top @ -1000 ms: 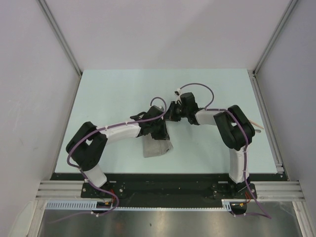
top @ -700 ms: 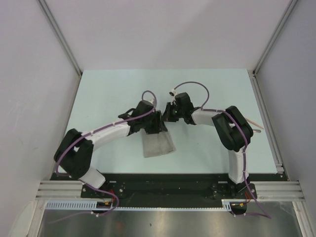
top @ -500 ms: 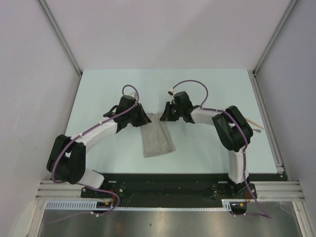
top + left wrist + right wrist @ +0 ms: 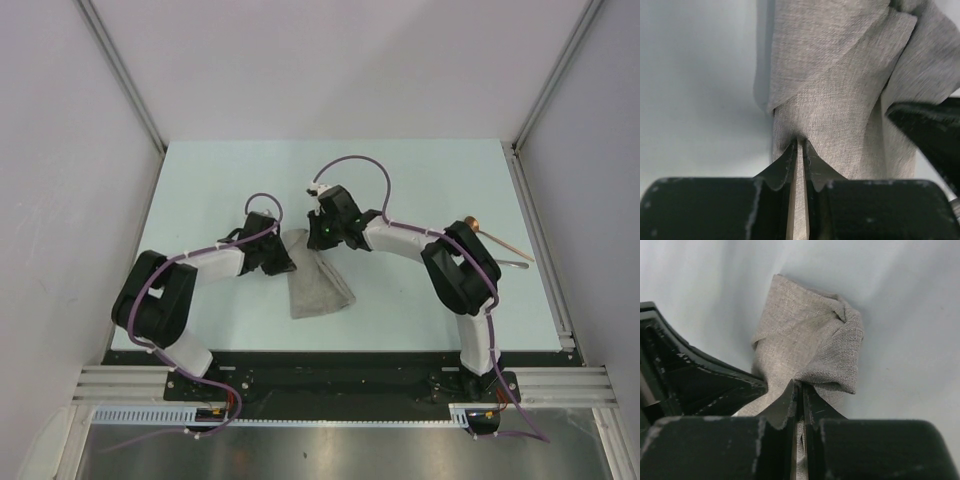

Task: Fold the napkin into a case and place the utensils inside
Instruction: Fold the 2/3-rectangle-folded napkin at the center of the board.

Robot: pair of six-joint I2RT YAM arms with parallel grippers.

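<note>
The grey-beige napkin [image 4: 320, 288] lies mid-table, folded into a flat strip that forms the case. It is wide at the near end and bunched at the far end. My left gripper [image 4: 288, 262] is shut on the strip's far left edge, with fabric [image 4: 840, 75] pinched between its fingertips [image 4: 800, 141]. My right gripper [image 4: 318, 240] is shut on the twisted far corner of the napkin [image 4: 805, 340], its tips [image 4: 799, 384] buried in the cloth. The utensils lie at the far right, apart from the napkin: a copper spoon [image 4: 492, 236] and a thin silvery piece [image 4: 512, 264].
The right arm's elbow [image 4: 460, 265] stands between the napkin and the utensils. A metal rail [image 4: 540, 240] runs along the table's right edge, and grey walls close in the left, back and right sides. Each wrist view shows the other gripper's black finger [image 4: 930, 130] close by.
The left arm swung out to the left, opened, then came back and closed on the napkin's far left edge. The right gripper carried the far corner leftward.
</note>
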